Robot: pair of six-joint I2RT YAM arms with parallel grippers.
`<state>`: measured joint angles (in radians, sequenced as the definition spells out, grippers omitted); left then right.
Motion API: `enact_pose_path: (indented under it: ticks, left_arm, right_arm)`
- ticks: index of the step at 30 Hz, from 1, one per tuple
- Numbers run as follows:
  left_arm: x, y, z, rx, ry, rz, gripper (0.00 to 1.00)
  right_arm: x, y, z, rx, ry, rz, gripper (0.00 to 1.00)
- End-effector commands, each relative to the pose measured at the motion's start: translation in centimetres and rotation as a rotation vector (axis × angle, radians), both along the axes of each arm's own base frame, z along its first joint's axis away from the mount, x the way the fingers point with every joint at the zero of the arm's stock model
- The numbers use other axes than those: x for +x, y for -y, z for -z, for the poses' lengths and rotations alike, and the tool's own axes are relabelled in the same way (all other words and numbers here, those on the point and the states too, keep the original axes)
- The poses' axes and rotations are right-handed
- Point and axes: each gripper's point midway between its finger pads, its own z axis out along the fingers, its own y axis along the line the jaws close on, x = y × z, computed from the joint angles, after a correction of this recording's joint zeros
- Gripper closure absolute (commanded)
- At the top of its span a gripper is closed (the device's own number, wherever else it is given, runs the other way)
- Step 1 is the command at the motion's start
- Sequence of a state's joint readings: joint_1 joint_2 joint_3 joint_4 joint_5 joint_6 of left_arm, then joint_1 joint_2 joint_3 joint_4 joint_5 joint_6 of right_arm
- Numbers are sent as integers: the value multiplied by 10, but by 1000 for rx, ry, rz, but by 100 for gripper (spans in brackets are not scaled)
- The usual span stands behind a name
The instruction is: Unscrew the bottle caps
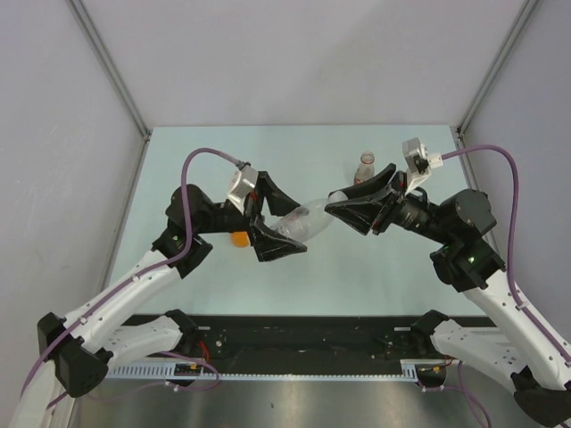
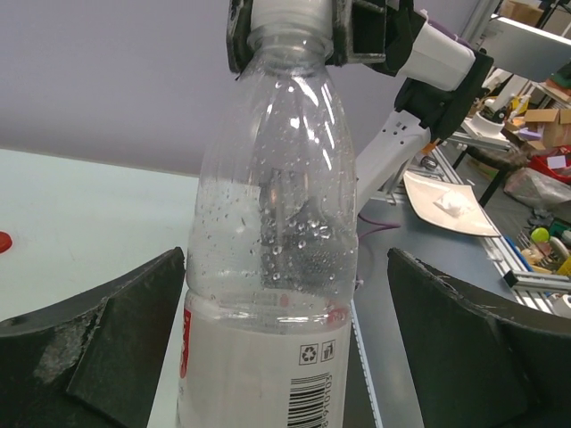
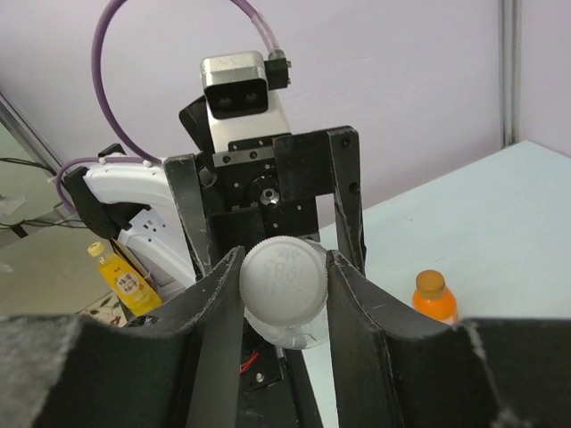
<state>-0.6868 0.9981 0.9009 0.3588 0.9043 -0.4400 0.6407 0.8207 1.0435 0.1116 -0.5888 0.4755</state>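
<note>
A clear bottle [image 1: 305,221] with a white label [image 2: 259,374] hangs tilted between my two grippers above the table's middle. My right gripper [image 3: 283,259] is shut on its white cap [image 3: 284,278], one finger on each side; it also shows in the top view [image 1: 332,203]. My left gripper [image 1: 299,228] is open around the bottle's body [image 2: 277,205], with a gap at the right finger [image 2: 464,330]. An orange-filled bottle [image 3: 434,301] with an orange cap [image 3: 430,282] stands on the table behind my left gripper [image 1: 239,238]. A bottle with a reddish band [image 1: 365,167] stands at the back.
Grey enclosure walls [image 1: 80,80] close in the pale green table [image 1: 214,152] at left, back and right. Off the table are a yellow bottle [image 3: 127,278], a white tray [image 2: 446,203] and workshop clutter [image 2: 544,134].
</note>
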Motion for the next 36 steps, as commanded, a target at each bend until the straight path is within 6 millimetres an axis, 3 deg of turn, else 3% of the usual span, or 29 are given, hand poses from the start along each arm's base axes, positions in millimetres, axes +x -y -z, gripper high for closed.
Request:
enact_pose_path:
  ticks: [1,10,16,20,21,24,25,36]
  left_arm:
    - [-1,-1,-1,-13,20,17,1]
    - [6,0,8,13,33,-22,2]
    - [5,2,13,20,30,2,22]
    - [4,2,14,19,35,1,29]
    - [5,2,14,19,36,-2,28]
    - [6,2,13,22,32,-8,3]
    - [5,2,12,19,35,-8,0]
    - [3,-1,14,1,59,-17,3]
  right_arm:
    - [-9,2,-24,74,68,-19,100]
    - [-23,-4,-30,96,68,-79,100]
    - [-24,-6,-29,95,62,-93,100]
    - [-24,-7,-27,90,59,-91,100]
    - [-24,-7,-27,89,59,-91,100]
    - [-26,-8,-28,93,59,-100,100]
    - [-27,-8,-29,95,61,-107,100]
    - [-33,-10,-34,117,67,-132,100]
